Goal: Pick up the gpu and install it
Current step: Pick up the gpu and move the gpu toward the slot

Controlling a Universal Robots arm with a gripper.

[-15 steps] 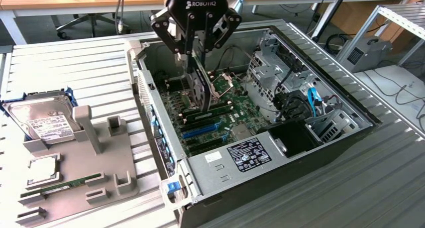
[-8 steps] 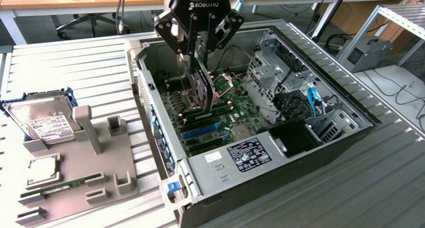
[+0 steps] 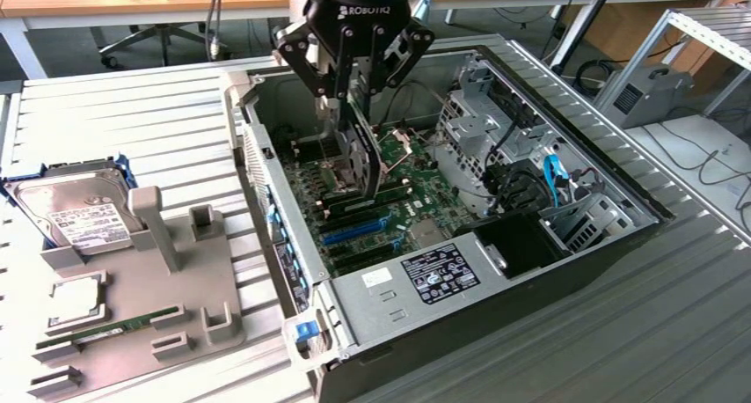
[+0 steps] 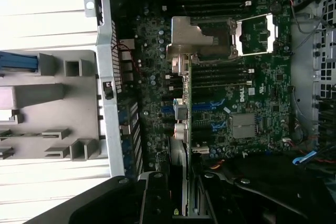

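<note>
My gripper hangs over the open computer case and is shut on the gpu. The card hangs upright and edge-on below the fingers, its lower edge just above the motherboard, near the blue slots. In the wrist view the gpu runs as a thin green line from my gripper across the board. Its silver end bracket sits beside the memory slots. I cannot tell whether the card touches a slot.
A grey fixture tray lies at the exterior view's left with a hard drive and a memory stick. Inside the case, a drive cage, blue cables and a black part crowd the exterior view's right.
</note>
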